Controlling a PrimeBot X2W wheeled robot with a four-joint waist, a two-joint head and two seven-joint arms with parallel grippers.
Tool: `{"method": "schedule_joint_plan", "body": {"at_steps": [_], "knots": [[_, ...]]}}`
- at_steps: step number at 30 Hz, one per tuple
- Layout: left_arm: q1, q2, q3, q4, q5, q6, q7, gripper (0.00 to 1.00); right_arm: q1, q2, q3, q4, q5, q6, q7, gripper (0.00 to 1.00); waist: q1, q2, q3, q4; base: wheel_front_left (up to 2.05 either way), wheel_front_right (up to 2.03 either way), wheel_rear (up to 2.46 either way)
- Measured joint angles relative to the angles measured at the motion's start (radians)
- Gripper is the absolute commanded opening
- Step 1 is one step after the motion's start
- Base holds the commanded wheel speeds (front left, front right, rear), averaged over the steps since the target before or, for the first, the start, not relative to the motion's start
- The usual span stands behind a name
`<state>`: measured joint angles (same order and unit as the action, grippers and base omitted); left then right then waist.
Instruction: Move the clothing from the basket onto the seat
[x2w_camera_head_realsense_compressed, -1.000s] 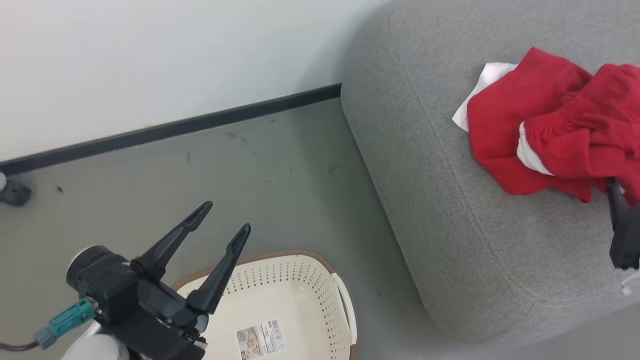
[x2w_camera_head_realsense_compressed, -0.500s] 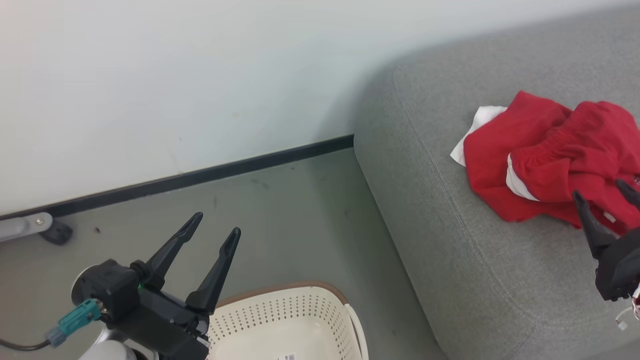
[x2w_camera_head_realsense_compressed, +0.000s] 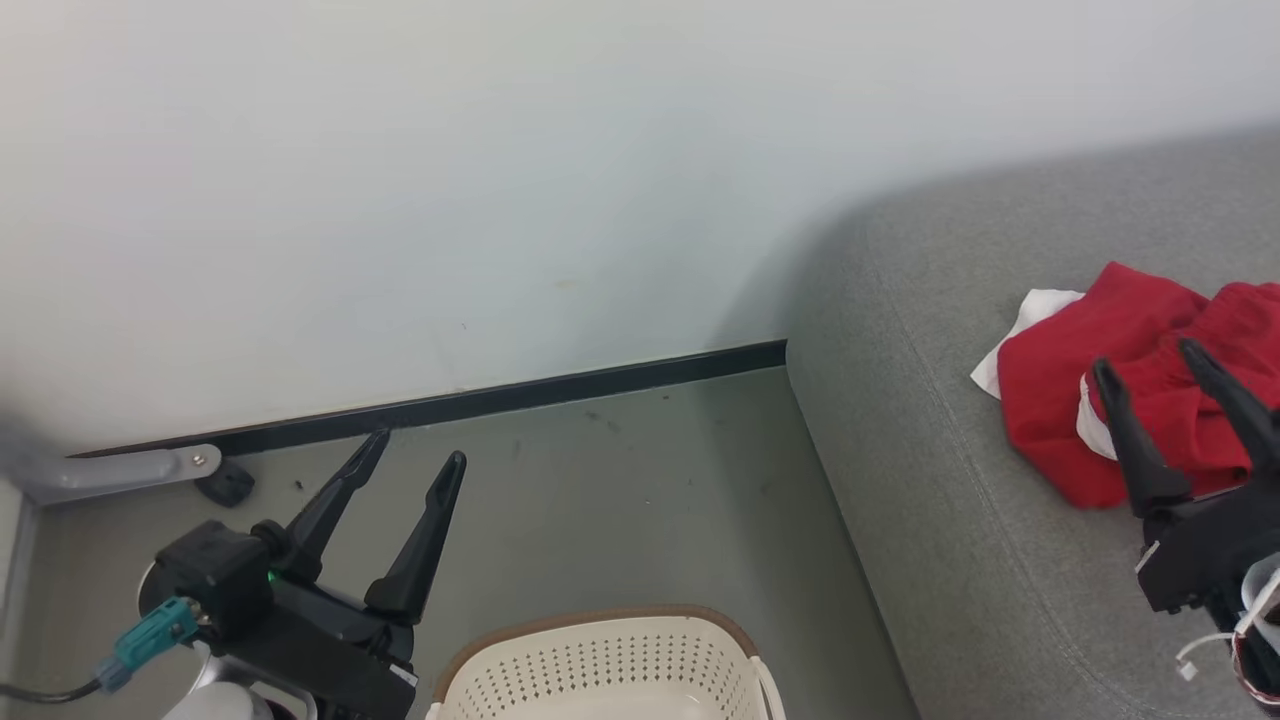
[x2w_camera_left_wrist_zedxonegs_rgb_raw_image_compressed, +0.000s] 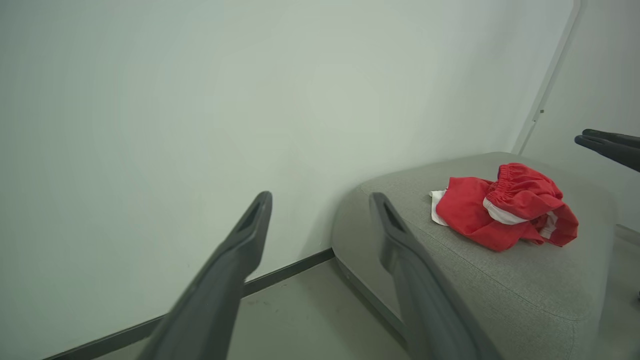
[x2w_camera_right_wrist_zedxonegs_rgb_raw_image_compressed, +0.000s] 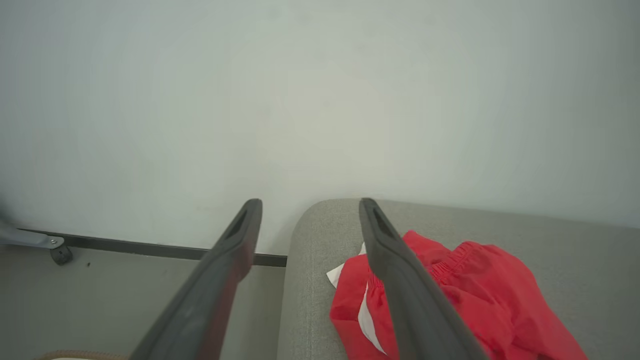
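The red clothing (x2w_camera_head_realsense_compressed: 1130, 420) with white trim lies bunched on the grey seat (x2w_camera_head_realsense_compressed: 940, 520) at the right. The same clothing (x2w_camera_left_wrist_zedxonegs_rgb_raw_image_compressed: 505, 212) lies on the seat (x2w_camera_left_wrist_zedxonegs_rgb_raw_image_compressed: 525, 285) in the left wrist view, and the clothing (x2w_camera_right_wrist_zedxonegs_rgb_raw_image_compressed: 475, 300) rests on the seat (x2w_camera_right_wrist_zedxonegs_rgb_raw_image_compressed: 575, 240) in the right wrist view. My right gripper (x2w_camera_head_realsense_compressed: 1150, 362) hangs open above the seat, just in front of the clothing, holding nothing. My left gripper (x2w_camera_head_realsense_compressed: 415, 448) stands open over the floor, above the cream basket (x2w_camera_head_realsense_compressed: 610, 650) at the bottom edge. What lies inside the basket is out of frame.
A pale wall with a black skirting strip (x2w_camera_head_realsense_compressed: 500, 400) runs behind the grey floor (x2w_camera_head_realsense_compressed: 620, 510). A grey metal leg with a dark foot (x2w_camera_head_realsense_compressed: 225, 482) sits at the left by the wall.
The head camera has tilted up, so basket and seat sit lower in the picture. My right gripper has risen into view in front of the clothing. Both grippers stay open.
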<state>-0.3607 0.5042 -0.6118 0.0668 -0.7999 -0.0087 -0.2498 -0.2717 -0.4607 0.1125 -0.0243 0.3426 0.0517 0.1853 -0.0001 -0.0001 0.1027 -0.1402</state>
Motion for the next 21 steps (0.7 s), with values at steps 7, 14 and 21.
{"method": "schedule_joint_plan", "body": {"at_steps": [7,14,21], "knots": [[0.006,0.0,0.026,0.009,0.0,0.003,0.0,1.0,0.0,0.098,0.03,-0.003,0.038,-0.005,-0.094,1.0,0.0,0.0,-0.024,0.044,0.0,0.0,0.0],[0.037,-0.011,0.054,0.03,-0.006,0.019,-0.003,1.0,0.054,0.164,0.04,0.038,0.049,-0.021,-0.178,1.0,0.0001,0.0,-0.046,0.076,0.0,0.0,0.0],[0.099,-0.023,0.085,0.051,-0.008,0.044,-0.003,1.0,0.122,0.189,0.047,0.079,0.059,-0.016,-0.262,1.0,0.0001,0.0,-0.074,0.11,0.0,0.0,0.0]]}}
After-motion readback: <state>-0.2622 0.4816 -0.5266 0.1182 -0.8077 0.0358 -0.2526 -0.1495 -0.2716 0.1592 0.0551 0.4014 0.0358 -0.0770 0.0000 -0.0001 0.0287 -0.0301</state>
